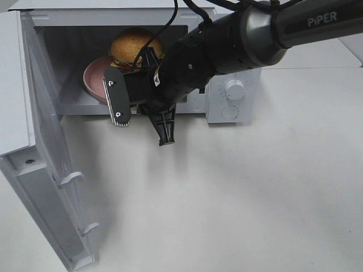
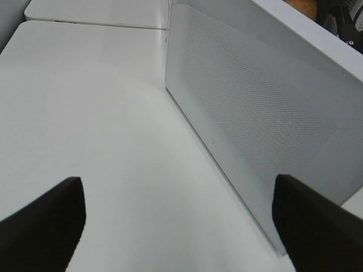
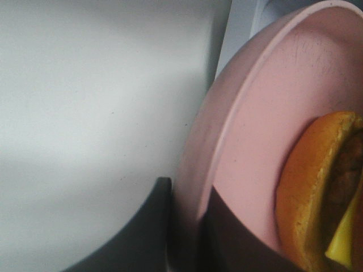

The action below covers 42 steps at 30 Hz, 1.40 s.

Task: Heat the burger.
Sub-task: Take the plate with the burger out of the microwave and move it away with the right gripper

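My right fingers (image 3: 187, 226) are clamped on the rim of the pink plate (image 3: 249, 141), one each side. That arm (image 1: 227, 39) reaches across into the open microwave (image 1: 232, 90). The burger (image 1: 135, 45) sits on the plate inside the cavity. My left fingers (image 2: 45, 221) stand wide apart over the bench (image 2: 85, 113), beside the microwave door (image 2: 255, 102).

Bright, even overhead light — white bench (image 1: 255, 198) near blown out, only a soft arm shadow under the microwave (image 1: 232, 96). Exterior view sharp. Left wrist slightly soft, hand fingers (image 2: 39, 226) silhouetted black. Right wrist too close — pink plate (image 3: 249, 141) and burger (image 3: 317, 192) blurred, dim.
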Motion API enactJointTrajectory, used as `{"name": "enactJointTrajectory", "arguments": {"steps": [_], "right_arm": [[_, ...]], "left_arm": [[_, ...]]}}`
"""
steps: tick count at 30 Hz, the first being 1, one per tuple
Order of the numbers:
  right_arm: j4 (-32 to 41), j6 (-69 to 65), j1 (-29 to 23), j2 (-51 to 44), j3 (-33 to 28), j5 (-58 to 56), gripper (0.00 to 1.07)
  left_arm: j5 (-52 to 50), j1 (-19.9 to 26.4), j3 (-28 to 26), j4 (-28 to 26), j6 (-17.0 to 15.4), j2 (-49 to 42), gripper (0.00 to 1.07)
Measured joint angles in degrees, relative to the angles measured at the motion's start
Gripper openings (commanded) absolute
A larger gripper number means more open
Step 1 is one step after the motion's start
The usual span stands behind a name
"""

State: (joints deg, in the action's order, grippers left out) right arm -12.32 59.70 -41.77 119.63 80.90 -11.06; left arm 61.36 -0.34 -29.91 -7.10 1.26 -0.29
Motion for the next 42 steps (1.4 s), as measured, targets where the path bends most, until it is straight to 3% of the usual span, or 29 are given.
{"name": "enactJointTrajectory", "arguments": {"steps": [3, 8, 11, 13, 24, 42], "right_arm": [[0.00, 0.06, 0.00, -0.69, -1.26, 0.86, 0.00], [-0.52, 0.86, -0.52, -5.33, -9.05, 5.39, 0.00], [-0.52, 0.86, -0.52, -5.84, -9.91, 5.67, 0.00], [-0.80, 1.43, -0.63, -8.54, -13.98, 7.79, 0.00], [-1.49, 1.49, -0.63, -15.81, -24.58, 11.92, 0.00], [-3.21, 0.40, -4.07, -27.33, -36.10, 11.52, 0.00]], "left_arm": [[0.00, 0.00, 0.00, 0.00, 0.00, 0.00, 0.82], [0.00, 0.00, 0.00, 0.00, 0.00, 0.00, 0.82], [0.00, 0.00, 0.00, 0.00, 0.00, 0.00, 0.82], [0.00, 0.00, 0.00, 0.00, 0.00, 0.00, 0.82], [0.00, 0.00, 0.00, 0.00, 0.00, 0.00, 0.82], [0.00, 0.00, 0.00, 0.00, 0.00, 0.00, 0.82]]}}
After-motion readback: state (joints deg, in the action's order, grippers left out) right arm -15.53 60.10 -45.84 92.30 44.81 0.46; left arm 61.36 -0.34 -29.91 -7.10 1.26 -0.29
